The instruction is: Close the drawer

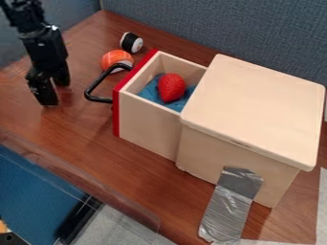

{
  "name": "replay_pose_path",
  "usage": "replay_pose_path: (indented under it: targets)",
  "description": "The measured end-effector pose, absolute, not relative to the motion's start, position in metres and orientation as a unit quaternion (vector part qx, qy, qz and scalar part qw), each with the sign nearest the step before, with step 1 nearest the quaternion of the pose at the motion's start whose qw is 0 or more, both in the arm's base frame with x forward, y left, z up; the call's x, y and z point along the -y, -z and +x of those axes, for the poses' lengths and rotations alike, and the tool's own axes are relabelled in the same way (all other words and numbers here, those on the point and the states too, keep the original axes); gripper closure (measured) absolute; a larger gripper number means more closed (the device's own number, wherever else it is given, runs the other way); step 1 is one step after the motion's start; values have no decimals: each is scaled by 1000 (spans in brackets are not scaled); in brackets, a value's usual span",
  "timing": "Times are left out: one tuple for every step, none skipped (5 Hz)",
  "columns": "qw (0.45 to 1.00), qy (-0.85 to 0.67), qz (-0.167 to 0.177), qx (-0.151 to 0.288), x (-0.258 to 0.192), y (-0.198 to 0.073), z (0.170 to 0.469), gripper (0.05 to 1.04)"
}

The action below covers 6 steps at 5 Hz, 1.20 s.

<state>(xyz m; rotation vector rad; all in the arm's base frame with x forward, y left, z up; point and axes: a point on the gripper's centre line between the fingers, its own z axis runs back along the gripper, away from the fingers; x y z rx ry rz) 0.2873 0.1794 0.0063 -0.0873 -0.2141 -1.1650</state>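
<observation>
The black gripper (55,94) hangs at the upper left above the wooden table, left of the drawer's handle and apart from it. Its two fingers stand apart with nothing seen between them. The drawer (148,124) is pulled well out of the light wooden box (256,112), toward the left. It has a red front edge and a black looped handle (96,88). Inside the drawer a red strawberry (171,87) lies on blue cloth (150,92).
Behind the handle lies an orange toy sushi piece (116,59), with a black-and-white roll-shaped object (131,42) farther back. Grey tape (228,210) holds the box's front side to the table (144,170). A grey fabric partition (223,26) stands behind.
</observation>
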Motion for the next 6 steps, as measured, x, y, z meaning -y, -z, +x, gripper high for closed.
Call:
replay_pose_path:
  targets:
    - [819,563,-28,104,-166,-5,289,82]
    - [813,571,-22,107,-152,-5,293,83]
    - [811,574,-24,111,-143,-4,295,83]
    - [808,578,-24,115,-136,-5,297,83]
    - [807,577,-31,121,-127,-5,298,83]
    - [807,576,-44,126,-114,-8,299,83]
